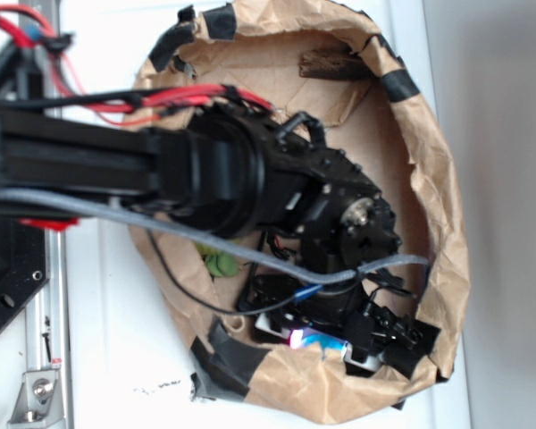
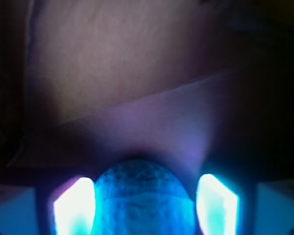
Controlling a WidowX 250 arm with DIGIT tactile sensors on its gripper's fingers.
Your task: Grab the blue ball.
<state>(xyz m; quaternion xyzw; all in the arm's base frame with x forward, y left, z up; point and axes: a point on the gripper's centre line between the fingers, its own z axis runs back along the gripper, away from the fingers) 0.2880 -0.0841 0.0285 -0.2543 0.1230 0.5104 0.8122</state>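
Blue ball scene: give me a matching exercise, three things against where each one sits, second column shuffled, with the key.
Things:
1. blue ball
2. green plush toy
3. dark wood piece

Places:
A. near the top rim of the paper bowl
B. between the lit fingers of the gripper
C. peeking out under the arm, at the bowl's left side

Pairs: 1-B, 2-C, 3-A

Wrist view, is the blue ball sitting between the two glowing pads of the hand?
Yes, the blue ball sits between the hand's two lit pads, one on each side of it.
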